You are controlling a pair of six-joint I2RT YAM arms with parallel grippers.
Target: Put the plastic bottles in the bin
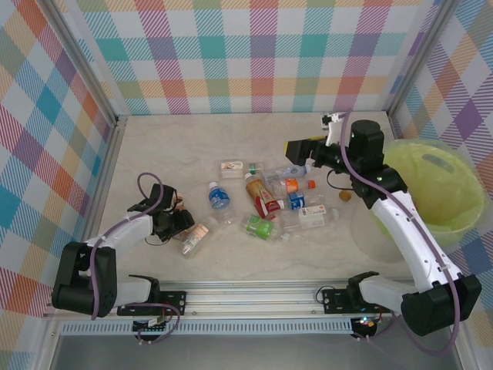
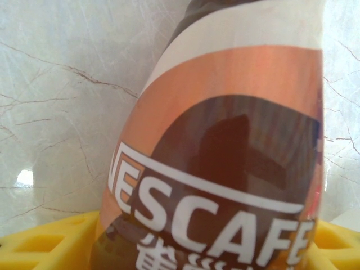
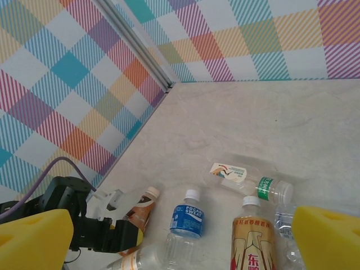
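The plastic bottles lie scattered across the middle of the table, none upright, all well apart from the bin. That bin sits at the far right edge, a broad yellow-green tub just beyond the right arm.

And there's the grip! Over on the left, the brown-and-orange Nescafe bottle is wedged in the left gripper. The left wrist view has its label pressed between the yellow pads on both sides, so the jaws are clamped on it. From the right wrist view, its cream cap pokes out past the black fingers.

Just beside that grip lies a clear bottle with an orange label, close to the near edge. Further in sits the blue Pocari Sweat bottle, white cap pointing away from the arms. Then comes the tall gold-and-red bottle, with a green-label bottle nearer the arms. A white-label bottle lies on its side at the back of the pile.

The right gripper hovers above the far side of the cluster. Its jaws are spread wide, with nothing between them.

Checked walls ring the table.
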